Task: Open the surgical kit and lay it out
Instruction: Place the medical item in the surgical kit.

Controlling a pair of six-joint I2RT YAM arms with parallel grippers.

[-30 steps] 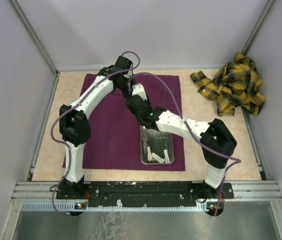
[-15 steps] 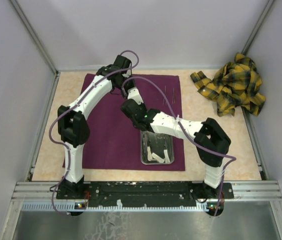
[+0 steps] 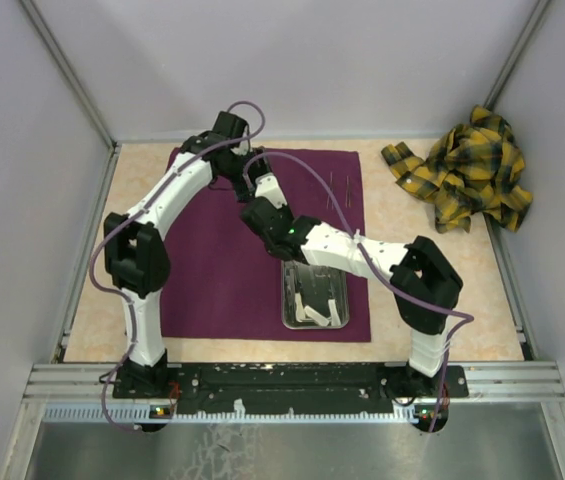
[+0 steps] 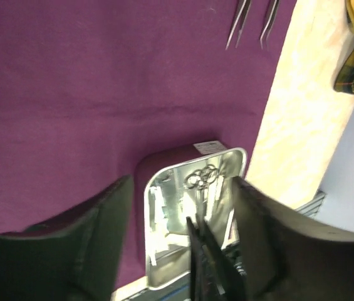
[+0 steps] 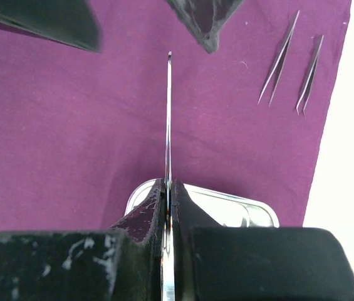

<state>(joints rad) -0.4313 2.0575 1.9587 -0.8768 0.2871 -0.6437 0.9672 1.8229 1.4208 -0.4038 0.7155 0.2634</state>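
Note:
The dark purple cloth (image 3: 212,260) lies spread flat. The steel tray (image 3: 315,295) sits on its near right part, with scissors (image 4: 203,177) and white pieces inside. Two forceps (image 3: 340,190) lie on the cloth's far right. My right gripper (image 5: 169,185) is shut on a thin metal instrument (image 5: 169,113), seen edge-on and held above the cloth. My left gripper (image 4: 183,188) hovers open just beyond it, its fingers (image 5: 205,19) on either side of the instrument's tip and apart from it.
A crumpled yellow plaid cloth (image 3: 472,170) lies at the far right corner of the tan table (image 3: 465,241). Grey walls close in the left, back and right sides. Both arms cross over the middle of the purple cloth.
My right gripper has closed on the thin instrument. My left gripper has opened and its arm has drawn back a little to the left.

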